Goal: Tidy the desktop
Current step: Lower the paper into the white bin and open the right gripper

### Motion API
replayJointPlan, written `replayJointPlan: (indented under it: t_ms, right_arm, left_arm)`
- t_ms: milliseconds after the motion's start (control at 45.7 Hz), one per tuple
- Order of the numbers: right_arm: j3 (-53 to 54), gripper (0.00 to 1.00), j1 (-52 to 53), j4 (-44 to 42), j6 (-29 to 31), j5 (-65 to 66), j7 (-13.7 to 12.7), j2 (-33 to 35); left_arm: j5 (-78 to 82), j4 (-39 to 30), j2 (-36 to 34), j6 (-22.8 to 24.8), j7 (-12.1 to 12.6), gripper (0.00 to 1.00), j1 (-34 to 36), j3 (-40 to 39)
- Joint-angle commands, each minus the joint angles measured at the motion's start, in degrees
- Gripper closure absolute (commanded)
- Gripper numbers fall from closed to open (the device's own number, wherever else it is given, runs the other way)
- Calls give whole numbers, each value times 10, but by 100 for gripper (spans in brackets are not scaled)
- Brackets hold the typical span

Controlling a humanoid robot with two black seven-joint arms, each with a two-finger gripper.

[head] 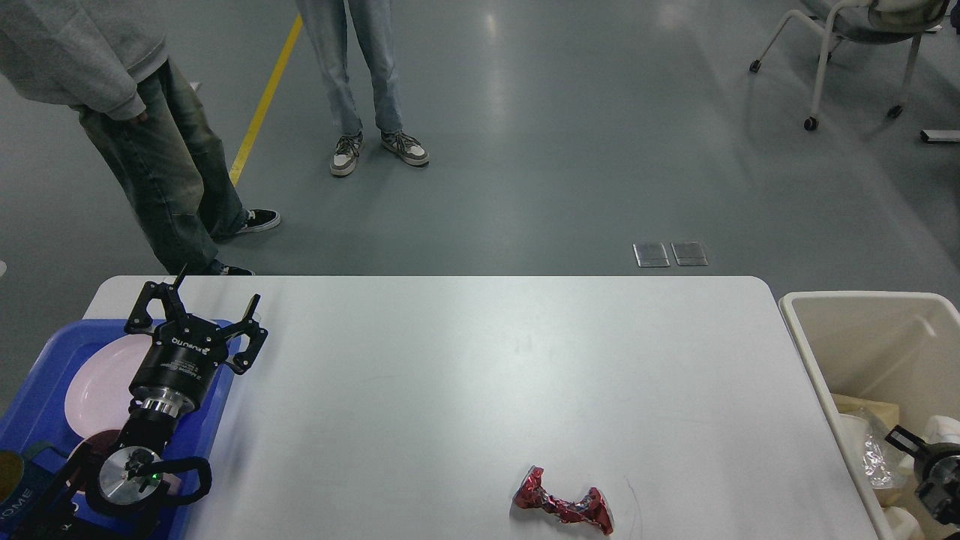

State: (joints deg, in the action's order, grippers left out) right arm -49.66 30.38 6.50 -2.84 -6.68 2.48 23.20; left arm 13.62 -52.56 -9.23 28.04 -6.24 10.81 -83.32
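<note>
The desktop (465,375) fills the lower middle of my head view, a wide white top with rounded far corners, its far edge meeting the grey floor (562,150). I take it as my landmark. On it, near its front edge and right of centre, lies a crumpled red foil wrapper (562,508), alone, with bare white surface all round it.

At the desktop's left end sits a blue tray (52,360), holding a pale pink plate (97,382). My left gripper (206,307) hangs above the tray's right edge, where tray meets desktop, its fingers spread wide apart and grasping nothing.

Just beside the desktop's right end stands a beige bin (862,307), with clear plastic and pale scraps inside. My right gripper (911,1) shows only as a dark part low in the bin's near corner, cut by the frame edge; I cannot tell how its fingers stand.

Beyond the desktop's far left corner two people stand on the floor, one in dark baggy jeans (165,180), one in light jeans (360,67). A wheeled chair (847,45) stands well beyond the far right corner.
</note>
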Motion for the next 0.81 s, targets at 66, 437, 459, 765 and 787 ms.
replayJointPlan:
  t_ms: [66, 437, 459, 765, 787]
  right_arm:
    - [3, 81, -7, 1, -2, 0, 0, -1]
    - [12, 0, -2, 10, -35, 2, 1, -4]
    - [12, 0, -2, 10, -34, 2, 1, -4]
    - [5, 0, 24, 21, -18, 4, 1, 5]
    - [2, 0, 33, 26, -14, 5, 1, 8]
  left_arm:
    - [0, 0, 0, 0, 0, 4, 0, 0]
    - [0, 0, 0, 0, 0, 4, 0, 0]
    - [0, 0, 0, 0, 0, 4, 0, 0]
    - [0, 0, 0, 0, 0, 4, 0, 0]
    - [0, 0, 0, 0, 0, 4, 0, 0]
